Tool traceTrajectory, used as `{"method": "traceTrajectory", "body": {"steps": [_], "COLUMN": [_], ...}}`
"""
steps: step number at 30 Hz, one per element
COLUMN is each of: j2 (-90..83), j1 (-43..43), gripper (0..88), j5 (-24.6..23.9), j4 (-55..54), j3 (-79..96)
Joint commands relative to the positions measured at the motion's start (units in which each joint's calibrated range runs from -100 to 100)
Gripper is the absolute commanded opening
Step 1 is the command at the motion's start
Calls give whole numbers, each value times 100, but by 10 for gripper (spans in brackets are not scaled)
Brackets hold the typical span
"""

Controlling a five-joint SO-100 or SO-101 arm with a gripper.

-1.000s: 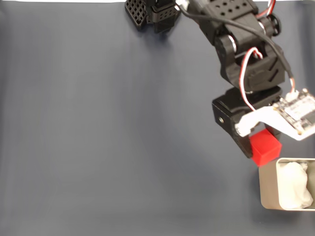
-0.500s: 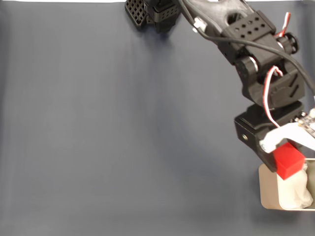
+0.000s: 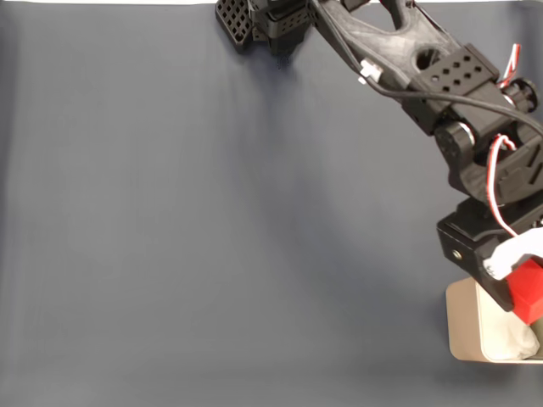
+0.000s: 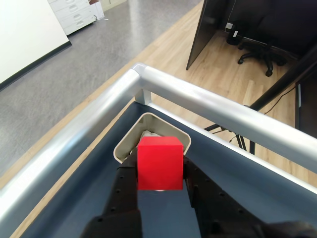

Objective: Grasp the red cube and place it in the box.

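in the wrist view our black two-finger pincer [image 4: 159, 166] is clenched on the small bright red plain-faced cube [image 4: 160, 163], one finger on each side. the pale beige-grey rounded box [image 4: 126, 141] lies just beyond and beneath it, so we judge the drop is straight down.

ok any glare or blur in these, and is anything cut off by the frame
Fixed view: even, soft light, sharp, no glare on the dark table cover; the box and the red cube are cropped at the right edge. Wrist view: sharp on the cube, bright sheen along the metal rail.
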Motion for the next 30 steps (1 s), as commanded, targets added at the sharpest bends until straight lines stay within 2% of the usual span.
{"method": "traceTrajectory", "body": {"steps": [1,30], "j2": [103,1195], "j1": [-80,-59], "gripper": [56,57], "j5": [-44,-98], "j4": [-196,-573], "j3": [-445,-1275]}}
